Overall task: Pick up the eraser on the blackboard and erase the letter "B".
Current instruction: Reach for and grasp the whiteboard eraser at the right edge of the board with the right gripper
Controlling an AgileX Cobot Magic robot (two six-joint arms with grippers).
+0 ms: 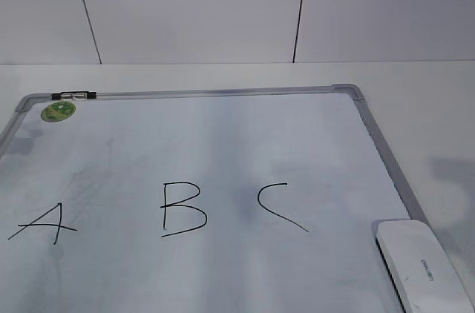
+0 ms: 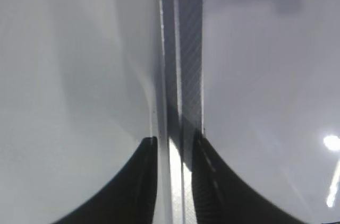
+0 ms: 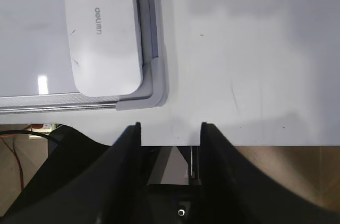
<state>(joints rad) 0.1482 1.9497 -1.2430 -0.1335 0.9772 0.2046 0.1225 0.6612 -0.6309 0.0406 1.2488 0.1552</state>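
Open board surface all around the letter "B" (image 1: 182, 208): bare gaps toward the "A" (image 1: 44, 224) on one side and the "C" (image 1: 280, 205) on the other. Above the eraser (image 1: 420, 264), nothing in the way; hemmed only by the blackboard (image 1: 223, 142) frame just beside it. Beyond the frame, bare tabletop (image 3: 244, 49), free for passage.
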